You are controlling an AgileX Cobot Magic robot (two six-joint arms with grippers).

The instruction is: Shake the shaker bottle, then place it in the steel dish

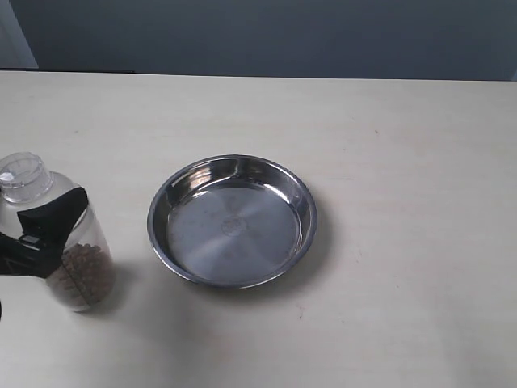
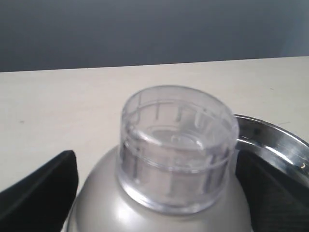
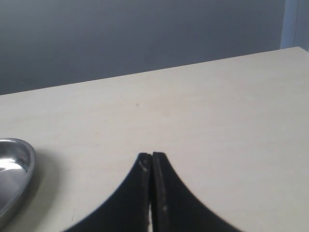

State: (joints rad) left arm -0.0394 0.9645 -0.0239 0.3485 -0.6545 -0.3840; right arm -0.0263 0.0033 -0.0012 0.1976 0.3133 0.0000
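Note:
The shaker bottle (image 1: 69, 242) stands at the table's left edge in the exterior view, clear, with a round cap (image 2: 178, 145), a frosted dome and brown pellets in its lower part. My left gripper (image 1: 48, 234) (image 2: 154, 166) is shut on it: one black finger (image 1: 55, 215) crosses its front and the fingers (image 2: 41, 193) flank the dome. The steel dish (image 1: 161, 242) lies empty just right of the bottle; its rim (image 2: 275, 137) shows behind the cap. My right gripper (image 3: 152, 155) is shut on nothing above bare table, out of the exterior view.
The light wooden table (image 1: 404, 162) runs back to a dark grey wall. An edge of the dish (image 3: 14, 164) shows in the right wrist view, off to one side of the shut fingers.

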